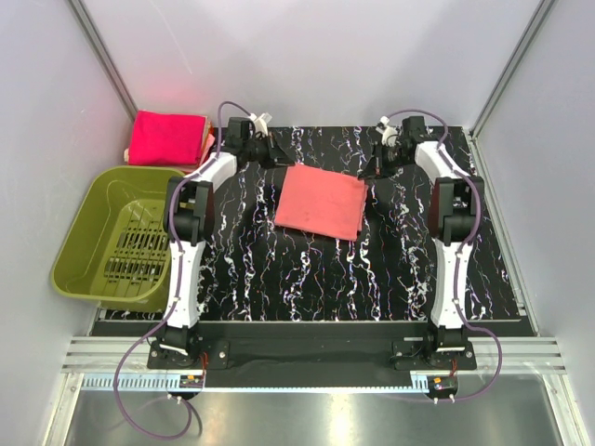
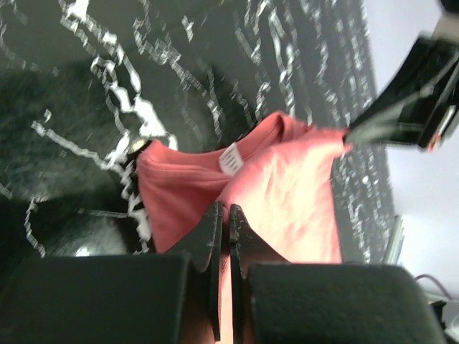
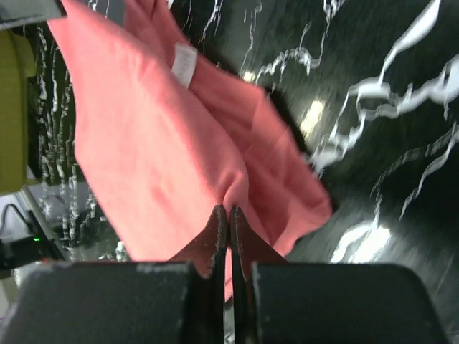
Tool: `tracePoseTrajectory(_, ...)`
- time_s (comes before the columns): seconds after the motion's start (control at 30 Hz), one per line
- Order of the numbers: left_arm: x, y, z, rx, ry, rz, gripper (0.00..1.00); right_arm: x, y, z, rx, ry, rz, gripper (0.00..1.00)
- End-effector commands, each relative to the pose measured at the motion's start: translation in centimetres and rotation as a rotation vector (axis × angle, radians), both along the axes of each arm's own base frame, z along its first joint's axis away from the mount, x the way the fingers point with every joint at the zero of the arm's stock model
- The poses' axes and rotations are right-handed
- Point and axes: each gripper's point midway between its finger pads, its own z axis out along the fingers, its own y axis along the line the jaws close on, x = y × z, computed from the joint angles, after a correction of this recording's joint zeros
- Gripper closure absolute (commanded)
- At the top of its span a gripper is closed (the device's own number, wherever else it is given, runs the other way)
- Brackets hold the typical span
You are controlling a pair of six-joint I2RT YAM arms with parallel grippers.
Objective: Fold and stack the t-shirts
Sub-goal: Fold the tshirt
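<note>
I see one black marbled table (image 1: 279, 279) with pale grey walls (image 1: 307, 56) around it. At its left side stands one olive basket (image 1: 70, 251). One salmon t-shirt (image 1: 321, 200) lies folded near the far middle of the table, with its white label (image 2: 230, 158) showing. In the far left corner, behind the basket, is one stack of magenta t-shirts (image 1: 165, 137) (I cannot count its layers). There are two arms. The left gripper (image 2: 223, 211) and the right gripper (image 3: 228, 213) each have the fingers pressed together, pinching the salmon cloth at its far edge.
</note>
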Motion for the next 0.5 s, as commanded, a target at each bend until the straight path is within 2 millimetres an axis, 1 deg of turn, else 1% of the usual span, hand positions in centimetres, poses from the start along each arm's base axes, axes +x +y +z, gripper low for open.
tracePoseTrajectory(0.0,2.0,-1.3,5.7,-0.096,-0.117,0.004,1.0,1.5,-1.4,3.5,0.016,-0.067,-0.158,1.0)
tracePoseTrajectory(0.03,2.1,-1.5,5.5,-0.1,-0.113,0.0,1.0,1.8,-1.8,2.9,0.011,-0.062,-0.184,1.0)
tracePoseTrajectory(0.07,2.5,-1.6,5.4,-0.099,-0.121,0.003,1.0,1.7,-2.3,1.9,0.013,-0.02,-0.221,1.0)
tracePoseTrajectory(0.1,2.8,-1.7,5.0,-0.099,-0.124,0.004,0.88,1.8,-2.5,1.3,0.004,-0.008,-0.243,1.0)
tracePoseTrajectory(0.13,2.9,-2.0,3.7,-0.105,-0.096,0.005,0.81,2.0,-2.6,0.7,0.004,0.003,-0.258,1.0)
tracePoseTrajectory(0.17,3.0,-2.2,3.7,-0.118,-0.095,-0.006,0.75,2.3,-4.2,-0.2,0.013,0.031,-0.3,1.0)
tracePoseTrajectory(0.2,3.2,-2.5,3.7,-0.134,-0.106,-0.013,0.72,2.5,-4.4,-0.6,0.015,0.038,-0.31,0.99)
tracePoseTrajectory(0.23,3.2,-2.6,2.9,-0.145,-0.08,-0.011,0.68,2.6,-4.5,-1.0,0.009,0.044,-0.318,0.98)
tracePoseTrajectory(0.27,3.2,-2.4,2.6,-0.149,-0.075,-0.009,0.65,2.9,-4.7,-1.8,0.002,0.058,-0.332,0.96)
tracePoseTrajectory(0.3,3.2,-2.4,2.6,-0.152,-0.081,-0.009,0.64,3.2,-5.2,-2.1,-0.004,0.061,-0.349,0.95)
tracePoseTrajectory(0.33,3.2,-2.3,3.0,-0.148,-0.094,-0.006,0.61,3.2,-5.5,-2.3,-0.005,0.068,-0.36,0.93)
tracePoseTrajectory(0.37,3.0,-2.1,2.8,-0.138,-0.092,-0.003,0.59,3.3,-6.0,-2.6,-0.017,0.076,-0.383,0.9)
tracePoseTrajectory(0.4,2.9,-1.8,3.6,-0.124,-0.099,0.006,0.58,3.3,-6.6,-2.8,-0.02,0.082,-0.398,0.86)
tracePoseTrajectory(0.43,3.0,-1.4,3.6,-0.093,-0.123,0.012,0.56,3.0,-6.8,-3.0,-0.018,0.088,-0.399,0.85)
tracePoseTrajectory(0.47,2.9,-1.0,3.7,-0.078,-0.135,0.014,0.55,3.1,-6.8,-2.4,-0.013,0.075,-0.394,0.84)
